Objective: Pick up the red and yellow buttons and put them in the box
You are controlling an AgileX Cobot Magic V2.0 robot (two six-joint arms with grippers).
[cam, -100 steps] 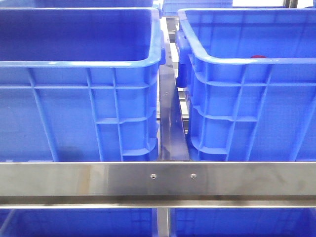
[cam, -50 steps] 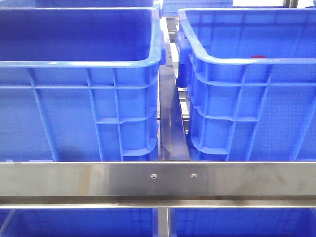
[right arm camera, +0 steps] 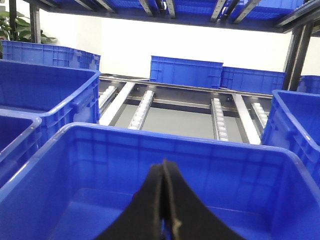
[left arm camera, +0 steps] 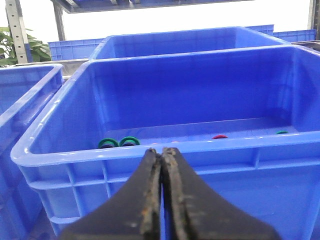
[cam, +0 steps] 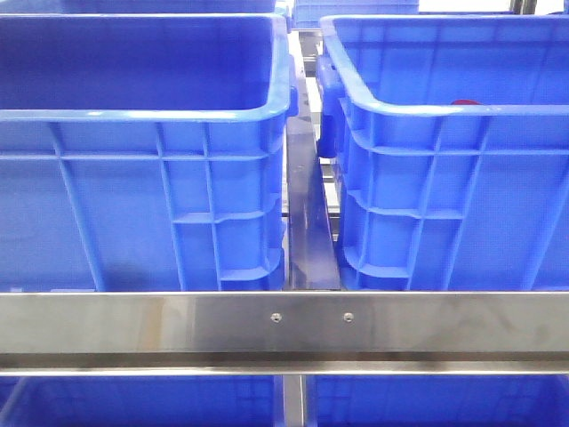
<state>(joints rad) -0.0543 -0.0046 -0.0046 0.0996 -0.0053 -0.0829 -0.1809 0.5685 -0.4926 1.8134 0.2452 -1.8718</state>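
While a red button [left arm camera: 219,136] lies on the floor of the crate [left arm camera: 150,156] ahead of our left gripper [left arm camera: 162,155], with green rings [left arm camera: 119,142] nearby and no yellow one that we can see, nothing is held. Both grippers are closed and empty; the right gripper [right arm camera: 164,167] hangs over an empty-looking box [right arm camera: 100,137]. We judge the picking not yet begun: next the left jaws must open and reach down past the rim to that red piece.
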